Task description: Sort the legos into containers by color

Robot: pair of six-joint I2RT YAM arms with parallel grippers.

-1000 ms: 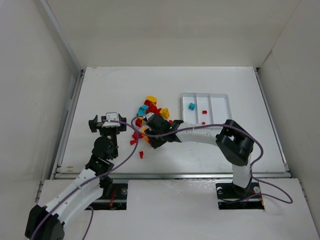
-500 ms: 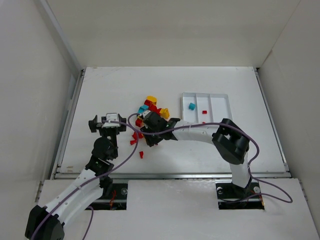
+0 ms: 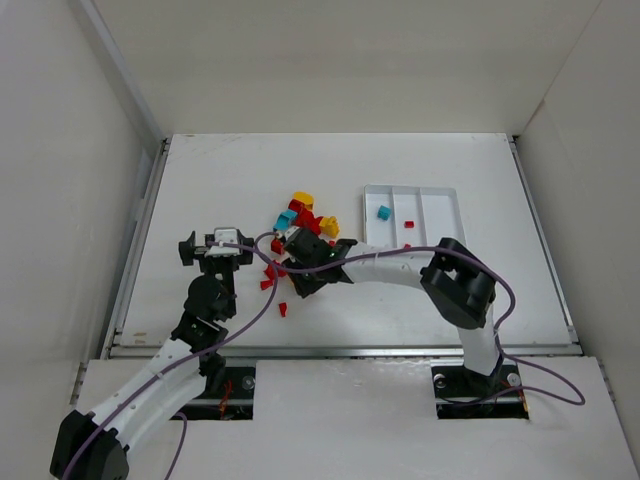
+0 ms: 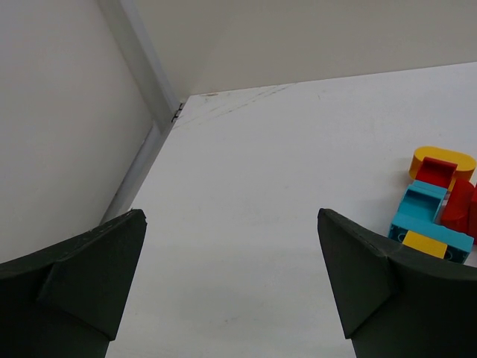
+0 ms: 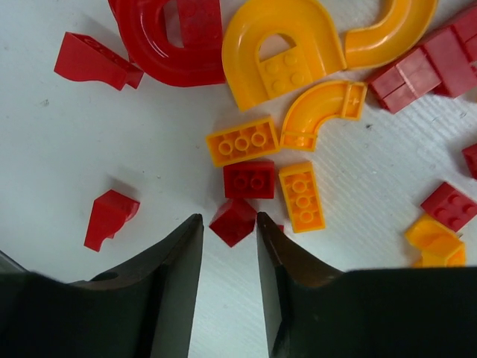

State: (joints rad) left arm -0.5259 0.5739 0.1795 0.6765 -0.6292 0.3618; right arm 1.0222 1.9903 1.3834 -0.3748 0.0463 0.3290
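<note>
Between the barely parted fingers of the right gripper [image 5: 228,220] sits one small red lego [image 5: 233,221], squarish, turned cornerwise. Left gripper [image 4: 229,216] gapes wide.

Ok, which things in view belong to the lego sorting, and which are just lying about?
Job: scattered red, orange-yellow and teal plastic bricks; white three-compartment plastic tray; right gripper, straddling a small red brick; left gripper, open, left of the pile.
Not the job: purple cables; white enclosure walls.
</note>
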